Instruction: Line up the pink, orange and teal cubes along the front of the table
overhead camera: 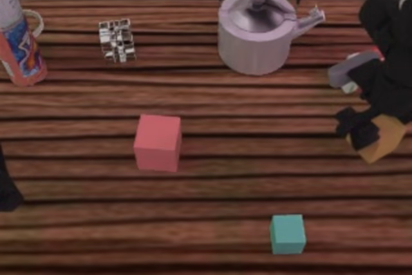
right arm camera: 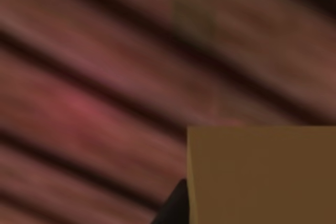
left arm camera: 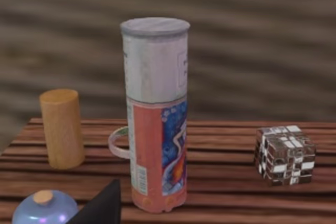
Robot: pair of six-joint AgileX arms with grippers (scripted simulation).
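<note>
My right end effector sits at the right edge of the desk, closed on the orange cube. Cube tilted in the grip, corner pointing down; whether it touches the desk I cannot tell. In the right wrist view the orange cube fills the near corner, one dark fingertip against its side, blurred planks behind.

Pink cube is well to the left of that end effector, mid-desk, flat on the planks. Teal cube is left of it and nearer the front edge, well apart from the pink one.

Behind the right end effector, toward the back: a grey kettle with a black handle. Farther left, a silver lattice cube, then a tall can at the far left edge.

My left arm is parked at the left edge; only a dark fingertip of its end effector is in view, so state unknown. Left wrist view shows the can, lattice cube and a tan cylinder.
</note>
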